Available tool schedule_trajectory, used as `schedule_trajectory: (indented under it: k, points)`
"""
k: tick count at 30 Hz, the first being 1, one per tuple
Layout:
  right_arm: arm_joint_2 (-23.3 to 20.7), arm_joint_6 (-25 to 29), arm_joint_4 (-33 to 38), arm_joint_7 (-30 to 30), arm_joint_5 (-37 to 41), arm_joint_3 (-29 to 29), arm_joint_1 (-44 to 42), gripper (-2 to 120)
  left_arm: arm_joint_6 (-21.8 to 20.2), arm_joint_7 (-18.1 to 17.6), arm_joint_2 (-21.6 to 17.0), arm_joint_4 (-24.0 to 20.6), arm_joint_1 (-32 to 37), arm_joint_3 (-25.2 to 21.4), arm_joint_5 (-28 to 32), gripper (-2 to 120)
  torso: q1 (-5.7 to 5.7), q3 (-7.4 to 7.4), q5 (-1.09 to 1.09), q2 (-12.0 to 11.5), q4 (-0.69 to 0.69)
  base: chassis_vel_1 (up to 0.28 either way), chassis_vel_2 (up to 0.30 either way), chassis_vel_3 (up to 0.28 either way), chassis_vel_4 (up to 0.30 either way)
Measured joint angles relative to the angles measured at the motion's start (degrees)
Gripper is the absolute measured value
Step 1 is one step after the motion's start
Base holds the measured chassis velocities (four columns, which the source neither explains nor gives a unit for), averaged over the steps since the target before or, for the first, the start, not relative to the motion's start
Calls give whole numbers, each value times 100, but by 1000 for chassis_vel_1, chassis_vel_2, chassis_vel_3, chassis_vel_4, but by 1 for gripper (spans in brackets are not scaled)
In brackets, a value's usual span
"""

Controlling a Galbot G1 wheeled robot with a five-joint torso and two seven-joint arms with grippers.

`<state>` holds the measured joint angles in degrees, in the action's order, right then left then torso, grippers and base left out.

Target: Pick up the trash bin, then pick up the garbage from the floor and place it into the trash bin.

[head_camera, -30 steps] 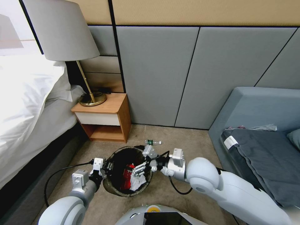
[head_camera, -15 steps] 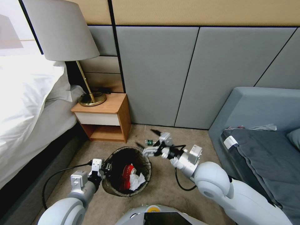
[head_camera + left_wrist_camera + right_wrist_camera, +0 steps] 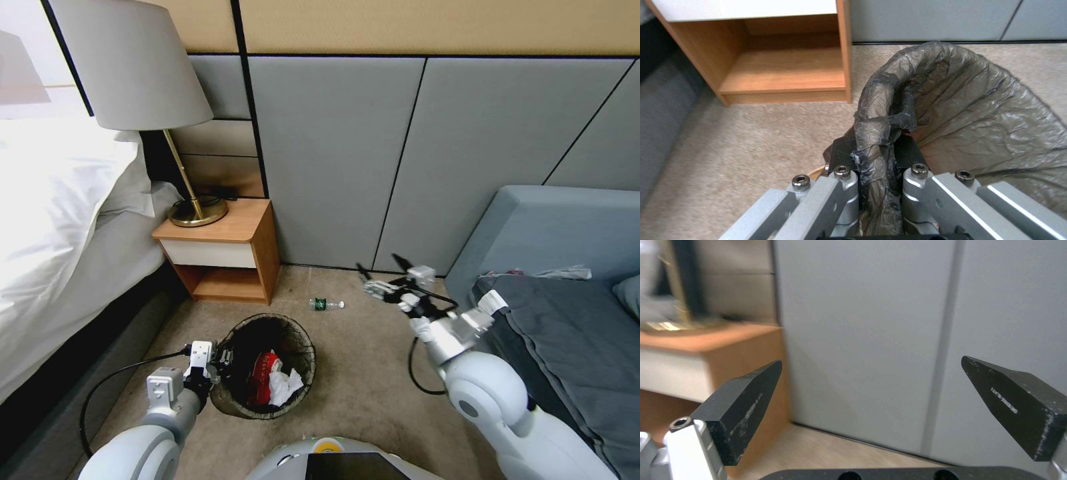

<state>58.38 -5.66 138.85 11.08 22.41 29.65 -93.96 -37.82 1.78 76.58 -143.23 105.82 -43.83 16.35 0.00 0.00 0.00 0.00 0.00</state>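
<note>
The trash bin [image 3: 311,363], lined with a dark bag, hangs low over the carpet with my left gripper [image 3: 223,363] shut on its left rim. In the left wrist view the fingers [image 3: 876,150] pinch the folded liner [image 3: 973,110]. Inside lie a red-and-white wrapper [image 3: 262,375] and crumpled white paper [image 3: 289,385]. A small clear bottle with a green label [image 3: 327,304] lies on the carpet beyond the bin, near the wall. My right gripper [image 3: 377,263] is raised to the right of the bottle, open and empty. Its black fingertips [image 3: 746,400] stand wide apart against the grey wall.
A wooden nightstand [image 3: 223,257] with a brass lamp [image 3: 193,210] stands left of the bin, beside the bed [image 3: 60,220]. A grey sofa [image 3: 553,267] with a dark blanket closes off the right. Grey wall panels [image 3: 333,160] run behind. Beige carpet lies open between bin and sofa.
My right gripper left the bin's mouth and swung up and right toward the wall and sofa, open. The white paper stays in the bin. The bin shifted slightly nearer and left.
</note>
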Motion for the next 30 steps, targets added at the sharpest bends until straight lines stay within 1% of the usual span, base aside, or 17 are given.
schedule_trajectory:
  k: [1, 2, 4, 5, 6, 8, 9, 11, 13, 14, 19, 22, 25, 30]
  points:
    - [0, 0, 0, 0, 0, 0, 0, 100, 0, 0, 0, 0, 0, 0, 0, 6, 0, 0, 0, 0, 0, 0, 0, 0, 0]
    - [172, 130, -25, -14, -250, 18, -196, 100, 22, 13, 32, 0, 4, 11, -89, 6, 0, 0, -1, 0, 0, 0, 0, 0, 0]
    - [796, 444, -155, -64, -921, 21, -545, 100, 55, 39, 97, 0, 38, 29, -211, 6, 0, 0, 1, 0, 0, 0, 0, 0, 0]
    - [796, 444, -155, -64, -921, 21, -545, 100, 55, 39, 97, 0, 38, 29, -211, 6, 0, 0, 1, 0, 0, 0, 0, 0, 0]
    - [1056, 584, -228, -111, -1154, 20, -661, 100, 60, 43, 106, 0, 49, 32, -231, 6, 0, 0, 1, 0, 0, 0, 0, 0, 0]
    - [1404, 785, -326, -229, -1481, 36, -830, 100, 66, 45, 108, 0, 60, 32, -255, 6, 0, 0, -1, 0, 0, 0, 0, 0, 0]
    - [1404, 785, -326, -229, -1481, 36, -830, 100, 66, 45, 108, 0, 60, 32, -255, 6, 0, 0, -1, 0, 0, 0, 0, 0, 0]
    - [1754, 1023, -363, -514, -1761, 188, -1136, 100, 82, 45, 141, 0, 107, 43, -323, 6, 0, 0, -1, 0, 1, 0, 0, 0, 0]
    - [1795, 1063, -355, -553, -1791, 217, -1193, 100, 91, 45, 162, 0, 123, 50, -345, 6, 0, 0, 0, 0, 1, 0, 0, 0, 0]
    - [1901, 1208, -281, -636, -1877, 318, -1396, 100, 100, 45, 227, 0, 143, 77, -382, 6, 0, 0, -1, 0, 2, 0, 0, 0, 0]
    - [1951, 1322, -192, -668, -1926, 417, -1634, 100, 109, 47, 229, 0, 60, 109, -473, 6, 0, 0, 0, 0, -1, 0, 0, 0, 0]
    - [1917, 1372, -139, -629, -1957, 382, -1734, 100, 126, 61, 236, 0, 45, 118, -564, 6, 0, 0, 0, 0, 0, 0, 0, 0, 0]
    - [1849, 1379, -92, -439, -2003, 245, -1776, 100, 165, 86, 256, 0, 23, 97, -756, 6, 0, 0, 0, 0, 1, 0, 0, 0, 0]
    - [1908, 1364, -73, -345, -2040, 178, -1750, 100, 238, 146, 288, 0, 22, 61, -980, 6, 0, 0, 0, 0, 1, 0, 0, 0, 0]
